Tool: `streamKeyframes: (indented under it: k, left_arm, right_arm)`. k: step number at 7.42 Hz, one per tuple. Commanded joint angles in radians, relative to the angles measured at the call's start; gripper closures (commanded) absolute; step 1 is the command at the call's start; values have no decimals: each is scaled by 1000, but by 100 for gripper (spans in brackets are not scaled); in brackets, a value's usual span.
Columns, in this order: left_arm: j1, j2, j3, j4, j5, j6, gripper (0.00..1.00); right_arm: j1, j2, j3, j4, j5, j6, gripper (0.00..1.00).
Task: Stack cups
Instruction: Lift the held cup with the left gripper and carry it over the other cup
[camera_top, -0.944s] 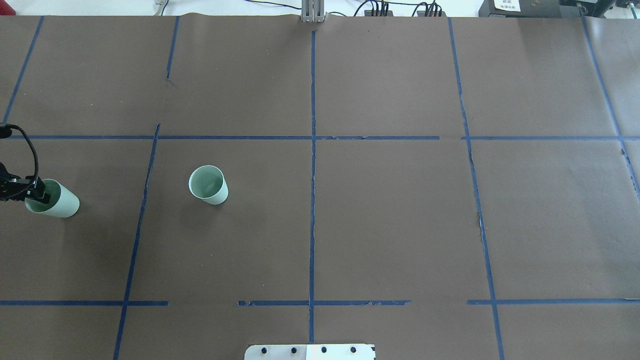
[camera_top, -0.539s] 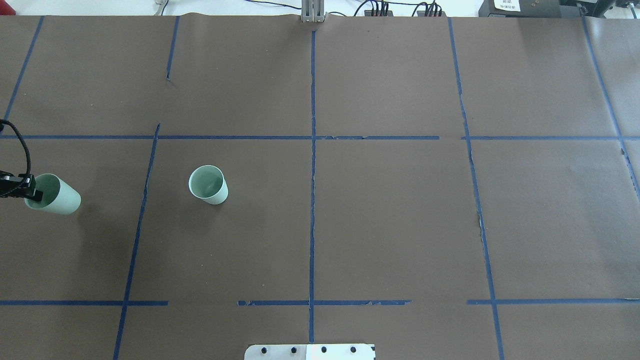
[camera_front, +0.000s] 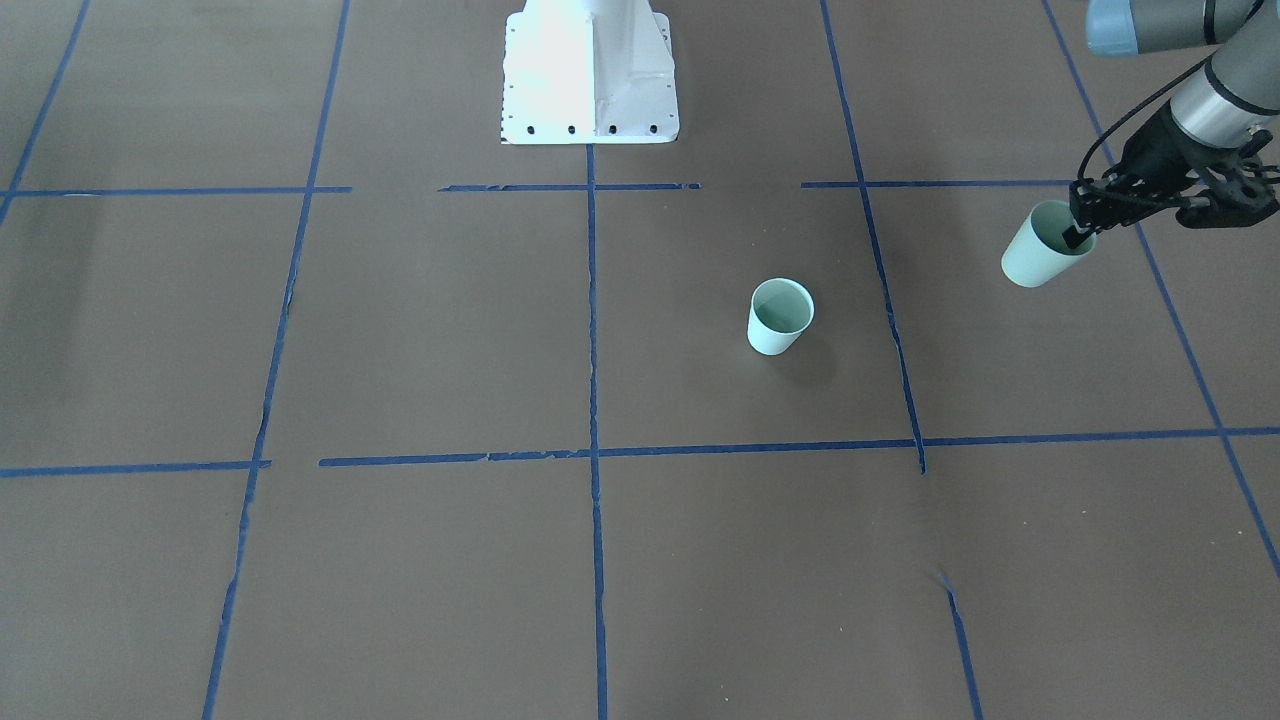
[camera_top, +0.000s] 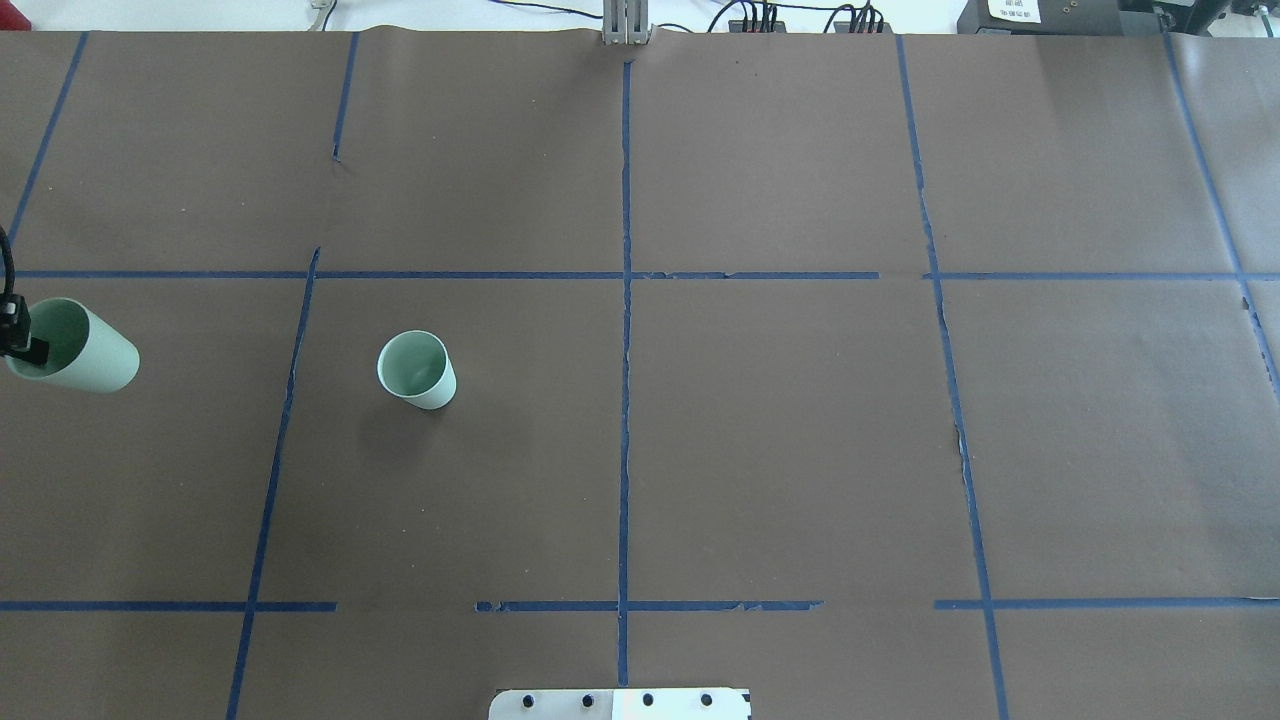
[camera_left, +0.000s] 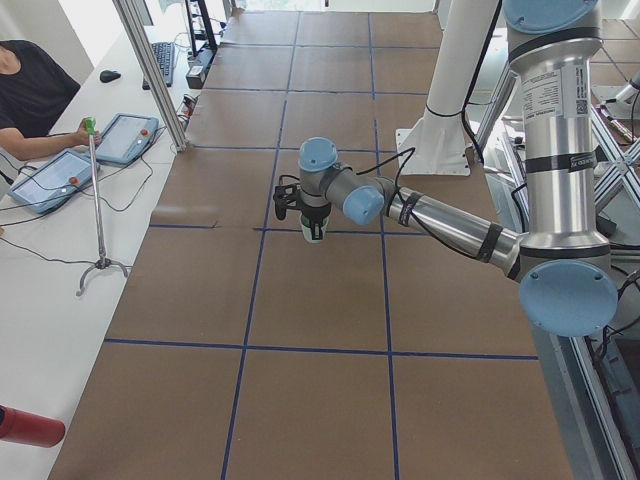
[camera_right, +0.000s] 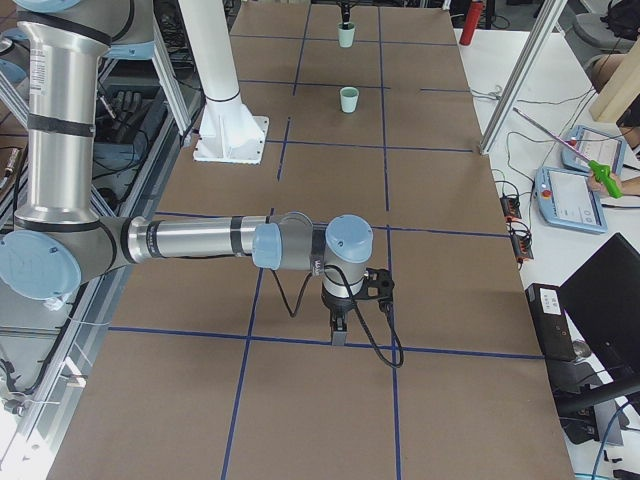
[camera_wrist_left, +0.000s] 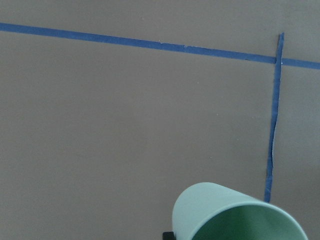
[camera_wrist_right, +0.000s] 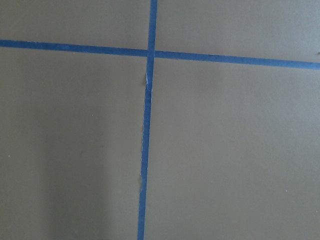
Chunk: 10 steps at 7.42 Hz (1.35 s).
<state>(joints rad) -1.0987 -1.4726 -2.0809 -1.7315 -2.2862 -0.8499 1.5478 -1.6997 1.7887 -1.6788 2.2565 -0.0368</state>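
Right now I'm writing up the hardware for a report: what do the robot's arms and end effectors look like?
Both arms: silver tubes, pale blue joint caps, black bands. The left arm bears a white printed label and a black wrist cable. The left end effector is black, built of slim linkages. The right arm trails a looping cable; the right end effector looks dark.

You're looking at the brown table cover (camera_wrist_right: 235, 150). A blue tape line (camera_wrist_right: 250, 60) runs across near the top. A second tape line (camera_wrist_right: 144, 165) crosses it left of centre, frayed just below the crossing.
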Motion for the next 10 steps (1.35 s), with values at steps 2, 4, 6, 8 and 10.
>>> streamKeyframes:
  k: [2, 4, 6, 8, 10]
  left_arm:
    - [-12, -335, -31, 421, 7, -21, 100]
    - [110, -438, -12, 420, 10, -201, 100]
    - [221, -511, 71, 377, 10, -303, 100]
    - [249, -512, 145, 229, 13, -392, 100]
    - [273, -515, 168, 224, 22, -394, 100]
  right_arm:
    - [0, 0, 0, -1, 0, 0, 0]
    - [0, 0, 0, 1, 0, 0, 0]
    - [0, 0, 0, -1, 0, 0, 0]
    - [0, 0, 1, 1, 0, 0, 0]
    - [0, 0, 0, 1, 0, 0, 0]
